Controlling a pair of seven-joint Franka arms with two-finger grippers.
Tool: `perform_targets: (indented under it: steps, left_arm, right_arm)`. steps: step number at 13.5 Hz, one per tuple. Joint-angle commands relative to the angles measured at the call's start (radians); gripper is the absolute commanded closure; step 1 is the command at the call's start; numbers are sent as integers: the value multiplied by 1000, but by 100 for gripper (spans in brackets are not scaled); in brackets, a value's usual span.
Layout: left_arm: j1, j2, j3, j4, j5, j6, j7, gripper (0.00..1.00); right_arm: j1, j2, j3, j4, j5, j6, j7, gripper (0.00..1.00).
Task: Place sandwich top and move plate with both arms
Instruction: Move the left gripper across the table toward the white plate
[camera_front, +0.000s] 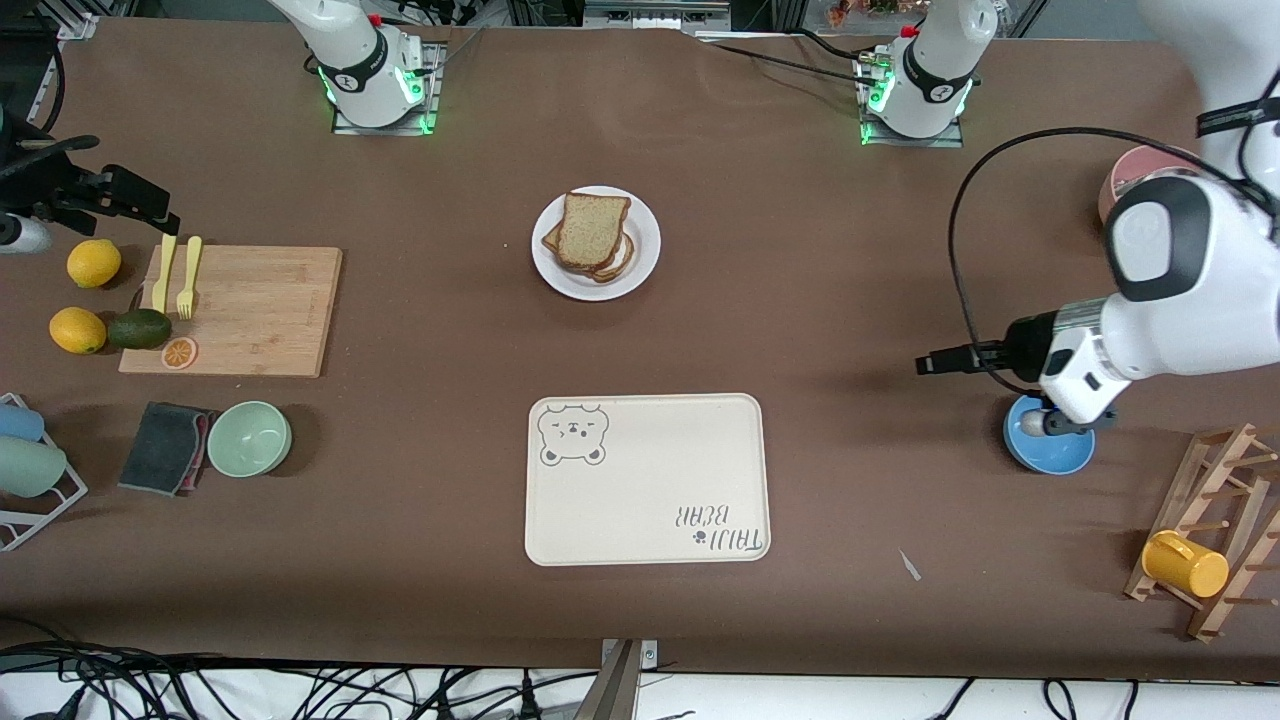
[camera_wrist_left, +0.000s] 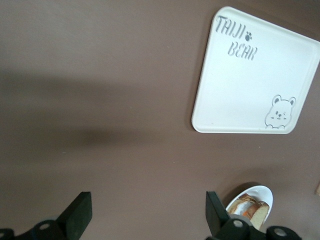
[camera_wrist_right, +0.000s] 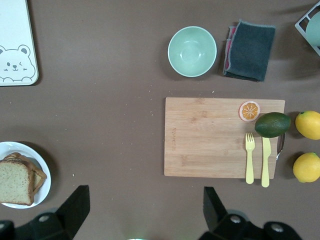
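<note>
The sandwich top (camera_front: 590, 228) is a tan speckled slice lying on other slices on the round white plate (camera_front: 646, 252), mid-table in front of the arms' bases. The right wrist view catches the plate (camera_wrist_right: 42, 161) and the top slice (camera_wrist_right: 14, 182) at its edge. The left wrist view shows the plate (camera_wrist_left: 262, 191) only partly. My left gripper (camera_front: 928, 364) (camera_wrist_left: 148, 215) hangs open and high over bare table between the tray and the blue bowl. My right gripper (camera_front: 168, 220) (camera_wrist_right: 148, 210) hangs open, high over the table by the cutting board. Neither holds anything.
The cream bear-printed tray (camera_front: 650, 480) lies nearer the camera than the plate. At the right arm's end are a cutting board (camera_front: 250, 310) with fork and knife, lemons, an avocado, a green bowl (camera_front: 250, 438) and a dark cloth (camera_front: 165, 445). At the left arm's end are a blue bowl (camera_front: 1050, 452) and a wooden rack with a yellow mug (camera_front: 1185, 565).
</note>
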Motion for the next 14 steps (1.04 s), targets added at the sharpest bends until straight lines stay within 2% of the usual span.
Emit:
perform_targets:
  steps: [1,5,6,9,14]
  left_arm:
    - [0,-27,-5,-117,-131,51,146,0]
    - [-3,-21,-60,-215,-285,89,306,0]
    - [-2,-25,-111,-258,-352,144,335,0]
    - [0,-34,-235,-356,-440,354,342,0]
    - [0,-38,-333,-462,-712,446,476,0]
  right_arm:
    - [-20,4,7,18,-8,-24,-4,0]
    - [-23,9,4,18,-2,-39,-5,0]
    - [-23,9,4,18,0,-36,-5,0]
    - [-21,10,6,20,1,-36,-5,0]
    - [-21,10,6,18,1,-39,-5,0]
